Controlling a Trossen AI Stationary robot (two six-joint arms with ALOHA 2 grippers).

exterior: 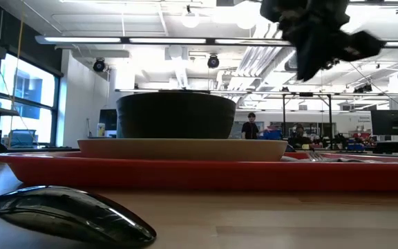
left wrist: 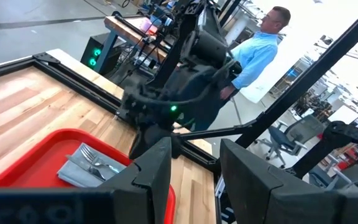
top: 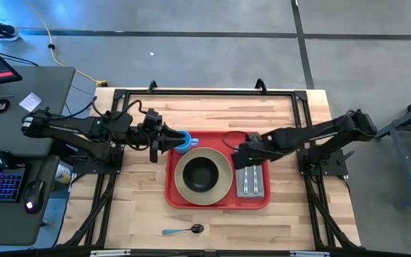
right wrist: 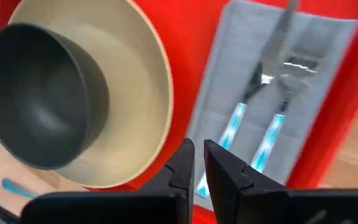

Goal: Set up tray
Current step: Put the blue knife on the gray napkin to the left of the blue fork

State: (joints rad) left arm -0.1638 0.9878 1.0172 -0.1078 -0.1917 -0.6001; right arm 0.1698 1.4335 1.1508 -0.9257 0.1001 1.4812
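The red tray [top: 217,205] lies mid-table and carries a beige plate [top: 223,178] with a dark bowl [top: 200,173] on it. On its right part, a grey napkin [top: 251,182] holds a knife and a fork [right wrist: 272,130]. A blue cup [top: 186,143] stands on the tray's far left corner. My left gripper [top: 173,139] is part open and level, high above the cup. My right gripper [top: 237,153] is shut on nothing and hangs above the tray between plate and napkin, well clear of it in the low view [exterior: 316,34]. My left gripper reaches level from the table's left, high above the blue cup. The cup does not show between the fingers [left wrist: 154,168] in the left wrist view, and they do not touch it.
A spoon with a blue handle [top: 184,230] lies on the bare wood near the table's near edge, in front of the tray; its bowl fills the low view's foreground [exterior: 68,214]. A black frame [top: 205,91] rims the table. People stand in the room beyond.
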